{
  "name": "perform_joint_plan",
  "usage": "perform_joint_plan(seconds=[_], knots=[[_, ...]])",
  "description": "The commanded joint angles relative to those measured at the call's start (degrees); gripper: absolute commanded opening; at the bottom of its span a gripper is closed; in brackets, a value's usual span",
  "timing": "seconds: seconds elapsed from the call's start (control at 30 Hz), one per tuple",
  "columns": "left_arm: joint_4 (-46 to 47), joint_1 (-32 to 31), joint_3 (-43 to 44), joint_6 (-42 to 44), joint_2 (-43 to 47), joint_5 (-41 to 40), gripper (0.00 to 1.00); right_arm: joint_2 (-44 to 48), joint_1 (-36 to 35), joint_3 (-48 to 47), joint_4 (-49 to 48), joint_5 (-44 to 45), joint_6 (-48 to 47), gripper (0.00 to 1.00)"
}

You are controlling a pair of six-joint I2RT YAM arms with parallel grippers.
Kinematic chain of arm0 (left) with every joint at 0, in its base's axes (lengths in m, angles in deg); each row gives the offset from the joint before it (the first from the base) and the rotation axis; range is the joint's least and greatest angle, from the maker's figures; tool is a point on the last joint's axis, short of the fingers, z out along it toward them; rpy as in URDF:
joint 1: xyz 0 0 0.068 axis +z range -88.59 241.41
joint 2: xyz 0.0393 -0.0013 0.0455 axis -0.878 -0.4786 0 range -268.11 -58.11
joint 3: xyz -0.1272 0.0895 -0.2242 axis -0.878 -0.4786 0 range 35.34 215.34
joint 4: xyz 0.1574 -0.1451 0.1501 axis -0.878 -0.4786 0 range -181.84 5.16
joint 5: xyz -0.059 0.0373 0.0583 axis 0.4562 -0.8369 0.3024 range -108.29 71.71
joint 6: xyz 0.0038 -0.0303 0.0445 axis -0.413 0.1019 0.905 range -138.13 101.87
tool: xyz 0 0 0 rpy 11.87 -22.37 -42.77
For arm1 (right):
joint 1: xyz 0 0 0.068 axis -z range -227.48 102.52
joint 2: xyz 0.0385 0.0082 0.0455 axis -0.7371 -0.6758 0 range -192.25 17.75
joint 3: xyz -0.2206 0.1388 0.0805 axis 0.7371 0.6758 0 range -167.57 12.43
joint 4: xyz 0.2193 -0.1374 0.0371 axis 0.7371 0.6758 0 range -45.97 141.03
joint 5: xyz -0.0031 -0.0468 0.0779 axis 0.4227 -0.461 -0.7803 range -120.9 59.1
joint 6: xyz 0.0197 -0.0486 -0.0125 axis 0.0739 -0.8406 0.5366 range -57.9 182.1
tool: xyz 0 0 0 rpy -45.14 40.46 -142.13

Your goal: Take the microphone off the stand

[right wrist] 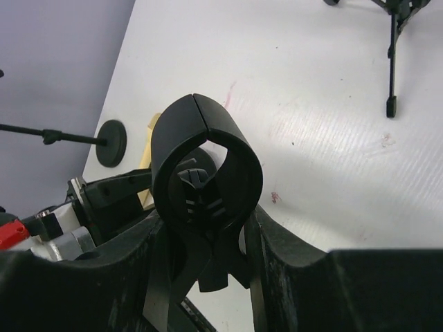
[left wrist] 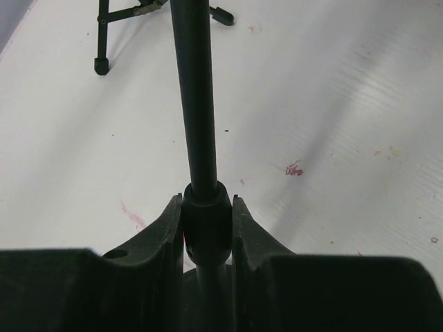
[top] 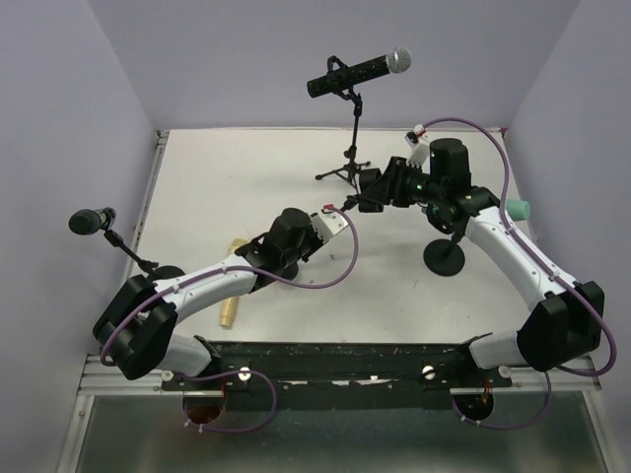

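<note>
Both shut: left gripper [left wrist: 205,211] clamps a pole [left wrist: 196,104], right gripper [right wrist: 208,223] clamps an empty clip [right wrist: 205,121], while the 12 o'clock microphone [top: 360,73] sits unremoved on its stand [top: 356,128].

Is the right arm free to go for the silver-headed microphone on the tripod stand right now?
Probably not yet. The right gripper is shut on an empty black clip, so its jaws are occupied. The way itself looks open: the microphone sits on the tripod stand behind it, nothing between.
</note>
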Motion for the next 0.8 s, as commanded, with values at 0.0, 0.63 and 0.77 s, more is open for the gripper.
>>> perform_joint_plan(seconds=[0.0,0.63,0.77], knots=[[3.0,-0.2,5.8,-0.4,0.5,-1.7,0.12,0.2,0.2,-0.2,0.9,4.5,-0.2,0.0],[-54.6,16.2,30.4,21.1,-13.0,53.9,0.63,10.3,0.1,10.9,-14.3,-17.2,-25.8,0.03],[-54.7,16.1,32.9,20.3,-16.3,51.4,0.55,11.1,0.3,10.9,-14.9,-17.0,-27.5,0.03]])
